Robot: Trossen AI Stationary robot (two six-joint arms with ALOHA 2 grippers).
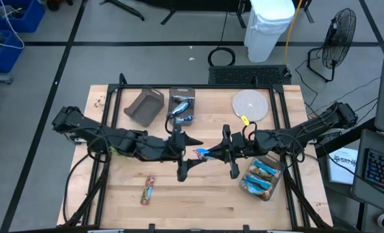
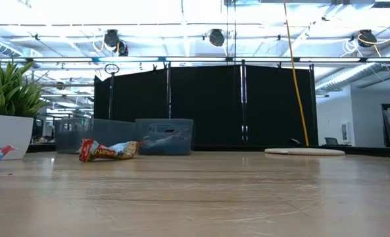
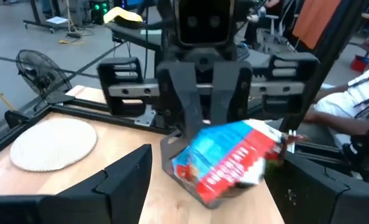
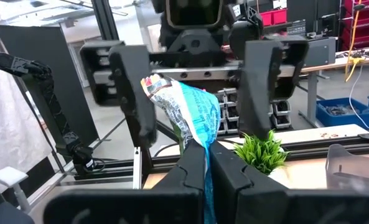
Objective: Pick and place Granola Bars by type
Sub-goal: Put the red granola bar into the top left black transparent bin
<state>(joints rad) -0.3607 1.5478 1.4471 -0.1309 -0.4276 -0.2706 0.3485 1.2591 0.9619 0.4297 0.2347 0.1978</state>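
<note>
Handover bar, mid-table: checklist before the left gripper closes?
1. Right gripper grips the bar: ok, fingers shut on the wrapper's lower end.
2. Left gripper open: ok, fingers spread wide.
3. Bar between the left fingers: ok sideways in the right wrist view; how deep it sits, cannot tell.
4. Free wrapper for the left to grip: ok, the upper part stands clear above the right fingers.
5. Which bin suits this type: cannot tell; the far bin and the bin by the right arm both hold blue bars.
6. Table cleared: not ok, a loose bar lies front left.
</note>
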